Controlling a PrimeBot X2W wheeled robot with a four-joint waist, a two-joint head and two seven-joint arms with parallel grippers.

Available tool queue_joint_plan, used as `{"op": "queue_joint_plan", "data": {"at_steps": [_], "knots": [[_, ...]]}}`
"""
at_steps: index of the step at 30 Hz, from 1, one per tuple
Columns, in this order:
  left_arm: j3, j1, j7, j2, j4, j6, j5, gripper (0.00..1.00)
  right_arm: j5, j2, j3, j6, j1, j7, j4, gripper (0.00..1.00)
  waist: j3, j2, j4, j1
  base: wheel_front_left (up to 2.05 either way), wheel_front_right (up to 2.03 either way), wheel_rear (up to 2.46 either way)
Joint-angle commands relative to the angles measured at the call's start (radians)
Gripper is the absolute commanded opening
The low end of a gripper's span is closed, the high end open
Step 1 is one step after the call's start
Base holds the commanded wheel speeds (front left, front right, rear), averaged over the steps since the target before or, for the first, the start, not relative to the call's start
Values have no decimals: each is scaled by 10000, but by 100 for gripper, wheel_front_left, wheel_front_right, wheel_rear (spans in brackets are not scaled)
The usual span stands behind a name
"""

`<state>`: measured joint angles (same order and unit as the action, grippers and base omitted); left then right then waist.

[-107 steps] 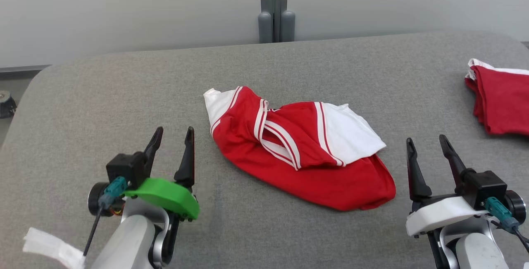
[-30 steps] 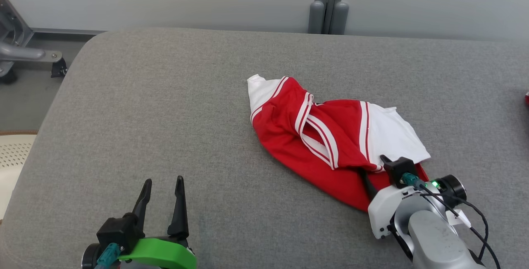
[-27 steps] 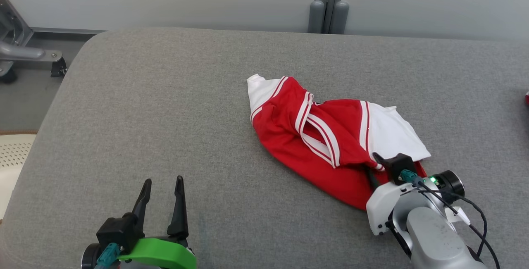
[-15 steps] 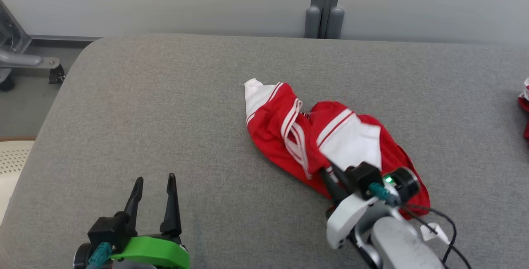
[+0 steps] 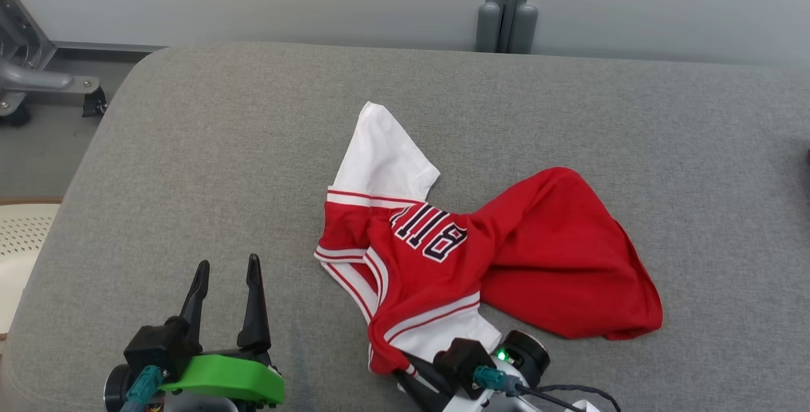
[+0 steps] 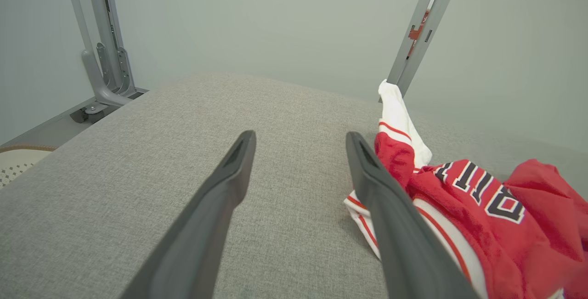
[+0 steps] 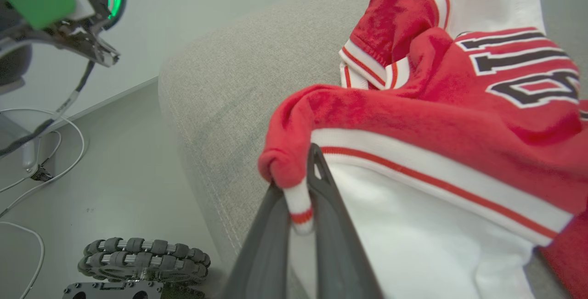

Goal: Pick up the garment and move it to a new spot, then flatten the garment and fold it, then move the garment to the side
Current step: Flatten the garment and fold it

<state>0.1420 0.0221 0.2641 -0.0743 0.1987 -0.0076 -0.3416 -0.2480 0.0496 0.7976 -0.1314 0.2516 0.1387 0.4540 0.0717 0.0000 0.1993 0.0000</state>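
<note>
The grey cloth-covered bench (image 5: 221, 146) takes up most of the head view. The garment (image 5: 538, 260) lies crumpled on it, from the centre of the frame down to the bottom edge. It is a red jersey with white sleeves, striped trim and dark lettering. One white sleeve (image 5: 386, 152) points toward upper centre, the red body trails off to the right, and the other sleeve reaches bottom centre.

It looks like a light, limp knit. It will likely sag and bunch from any single hold and drag a little on the bench's weave, and a firm pinch should do it no harm. Doubled edges such as cuffs, shoulder seams and hem corners are probably the best holds, since a single layer of the body would only stretch. Flattening it should need two holds well apart.

The left gripper (image 5: 226, 276) sits in the lower left of the head view, fingers spread with nothing between them. It is near the garment's left edge but apart from it. In the left wrist view the jersey lies to the right of its right-hand finger.

The right gripper (image 5: 405, 375), at bottom centre, is pressed together. It is pinching a small fold of red cloth and white ribbed trim (image 7: 297, 202) at the garment's nearest end, close to the bench's front edge in the right wrist view.
</note>
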Motion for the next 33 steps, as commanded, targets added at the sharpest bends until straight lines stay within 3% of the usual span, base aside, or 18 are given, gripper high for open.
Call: {"op": "queue_joint_plan", "data": {"at_steps": [1, 2, 3, 10, 21, 26, 33], "knots": [[-16, 156, 1, -2, -17, 30, 98, 100, -133, 18, 185, 15, 85, 5, 65, 52, 15, 0, 19, 0, 0, 0, 0], [-25, 166, 1, 10, -2, 28, 103, 100, -239, 15, 348, 15, 132, 68, 94, 98, 15, 0, 19, 0, 0, 0, 0], [-32, 168, 1, 18, 10, 31, 101, 100, -308, 15, 444, 15, 168, 117, 100, 100, 10, 0, 11, 0, 0, 0, 0], [-5, 100, 1, 77, 54, 26, 126, 100, -61, 20, -432, 17, 415, 567, 35, 100, -136, 0, -216, 0, 0, 0, 0], [170, 133, 3, 130, -15, -27, 132, 100, 1523, 842, -5048, 15, 494, -129, -566, 100, -116, 0, -370, 0, 0, 0, 0], [265, 297, 1, 149, -18, -84, 165, 100, 1872, 1193, -6038, 15, 990, -734, 195, 100, 68, 0, -173, 0, 0, 0, 0], [455, 493, 1, 171, 84, -171, 208, 100, 1850, 1604, -6366, 17, 1948, -1353, 2239, 100, 277, 0, 316, 0, 0, 0, 0]]}}
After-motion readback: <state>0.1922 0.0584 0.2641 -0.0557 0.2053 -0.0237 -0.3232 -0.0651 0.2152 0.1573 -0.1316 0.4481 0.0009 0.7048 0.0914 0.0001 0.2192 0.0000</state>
